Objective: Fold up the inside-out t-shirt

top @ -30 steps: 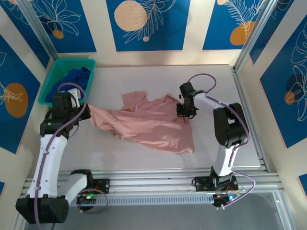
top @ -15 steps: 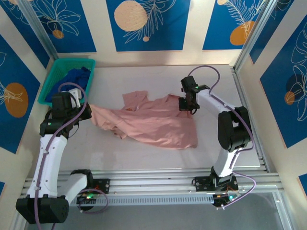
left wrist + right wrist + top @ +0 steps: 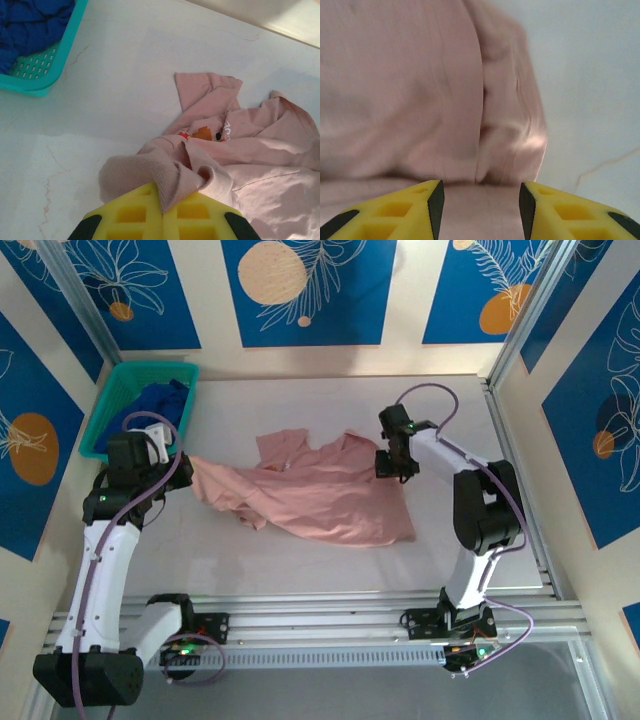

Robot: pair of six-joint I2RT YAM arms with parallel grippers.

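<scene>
**On the table: pink tee pinched at one end, jaws apart at the other**

In the middle of the white table (image 3: 250, 560) the inside-out t-shirt (image 3: 320, 502) lies spread out but pretty rumpled. One sleeve points toward the back wall and a bit of its orange-and-dark print (image 3: 203, 133) is peeking out. The left gripper (image 3: 162, 202) is clamped tight on a bunched-up fold at the shirt's left end, cloth squeezed between the yellow fingers. At the shirt's right edge the right gripper (image 3: 480, 192) sits low over the fabric with its jaws parted, nothing pinched as far as I can see. A teal basket (image 3: 100, 420) holding a dark blue garment (image 3: 155, 400) sits in the far left corner, apart from the shirt.
</scene>
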